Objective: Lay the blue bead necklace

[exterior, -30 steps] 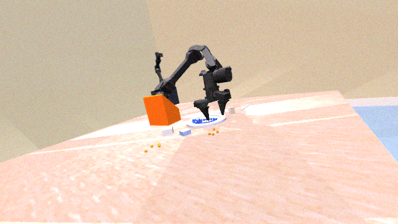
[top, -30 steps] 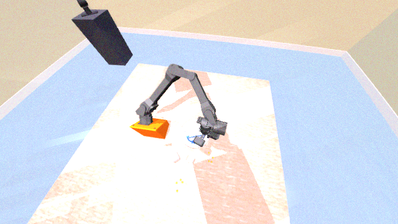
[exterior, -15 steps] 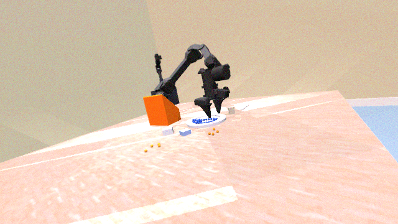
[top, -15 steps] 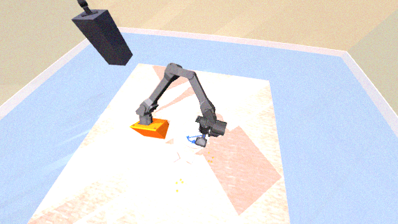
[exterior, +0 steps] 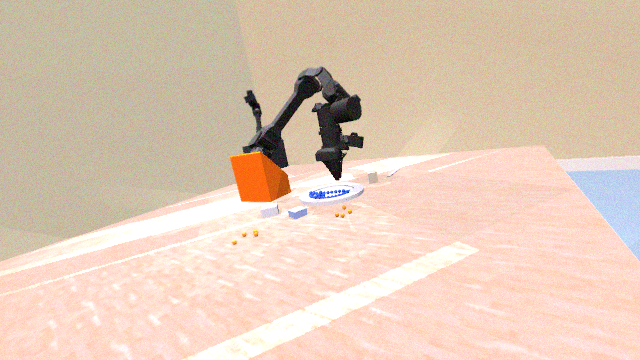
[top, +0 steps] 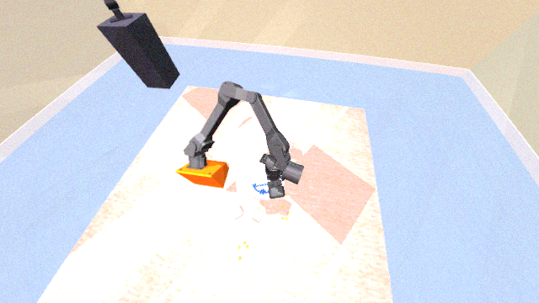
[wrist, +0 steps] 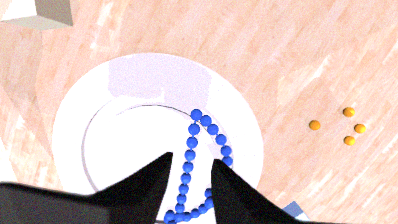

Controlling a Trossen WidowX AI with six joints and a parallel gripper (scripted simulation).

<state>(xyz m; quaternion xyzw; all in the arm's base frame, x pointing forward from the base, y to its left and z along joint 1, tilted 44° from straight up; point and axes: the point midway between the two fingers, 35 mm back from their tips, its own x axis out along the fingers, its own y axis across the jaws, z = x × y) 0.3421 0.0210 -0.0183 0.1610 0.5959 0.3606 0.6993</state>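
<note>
Fingers (top: 276, 197) (exterior: 338, 178) are part spread over the board and look empty to me. Anyone see what they're after?

Same read here, there's a gap in the wrist view and nothing pinched in it. The blue bead necklace (top: 261, 188) (exterior: 325, 194) (wrist: 188, 166) is already on the round bead board (exterior: 359, 192) (wrist: 75, 110), just bunched to one side.

So why not call it done?

Because one run of beads cuts straight across the middle instead of following the groove (wrist: 84, 150). I'd guess the arm's hanging above so it can grab that inner run and pull it outward.

Could be. Too much pull might drag the seated-looking side out, though.

Yeah, I'd go gently. The orange beads (exterior: 343, 212) (wrist: 349, 112) sit off the board on the bench (exterior: 400, 280) (wrist: 300, 40), so I'd leave those alone.
</note>
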